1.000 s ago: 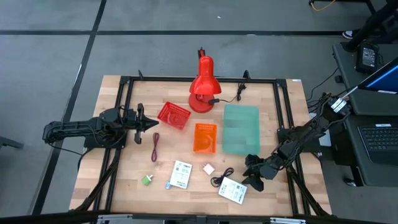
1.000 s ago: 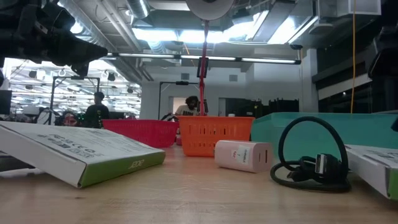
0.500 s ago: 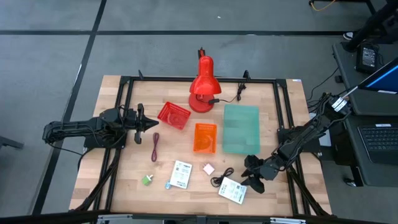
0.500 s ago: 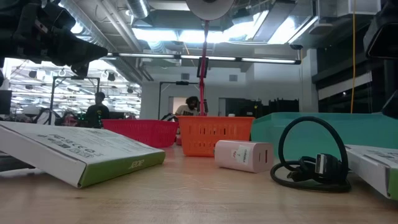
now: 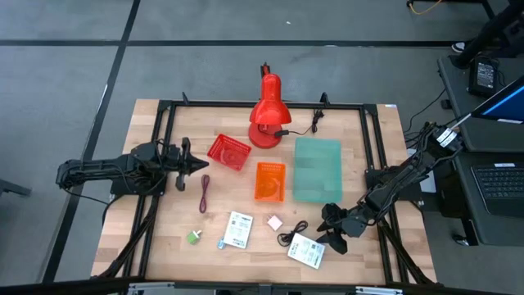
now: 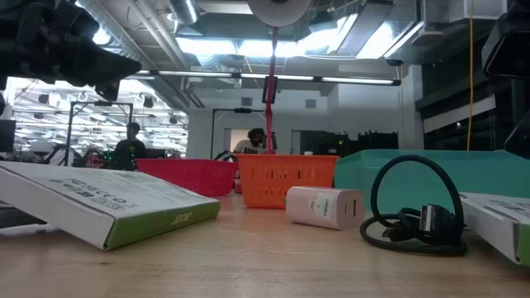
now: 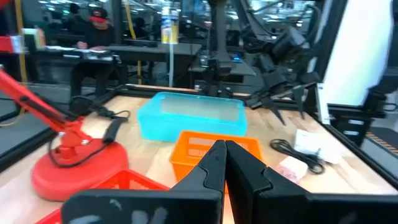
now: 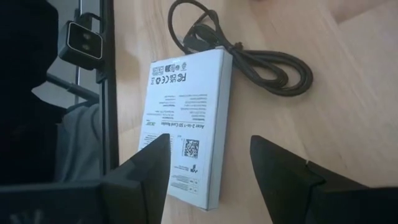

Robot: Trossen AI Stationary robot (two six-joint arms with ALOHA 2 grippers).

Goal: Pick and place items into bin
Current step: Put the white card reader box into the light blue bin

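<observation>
My right gripper (image 5: pixel 329 229) (image 8: pixel 211 165) is open and hovers over the near-right white packet (image 5: pixel 306 251) (image 8: pixel 186 118) without touching it. One finger stands over the packet's edge and the other over bare wood. The black coiled cable (image 5: pixel 292 233) (image 8: pixel 249 53) lies just beyond the packet. The pinkish-white cube (image 5: pixel 274 222), the second white packet (image 5: pixel 238 230), the green cube (image 5: pixel 193 237) and the dark red cord (image 5: pixel 205 192) lie flat on the table. My left gripper (image 5: pixel 201 164) (image 7: pixel 225 165) is shut and waits left of the red basket (image 5: pixel 228 152).
An orange basket (image 5: pixel 269 181) and a teal bin (image 5: pixel 317 169) stand mid-table. The red desk lamp (image 5: pixel 266 115) stands at the far edge, its cord trailing right. A black metal frame (image 5: pixel 164 131) rims the table. People show in the room behind.
My right gripper has shifted a little toward the table's left and far side, still above the near-right packet. Nothing on the table has moved.
</observation>
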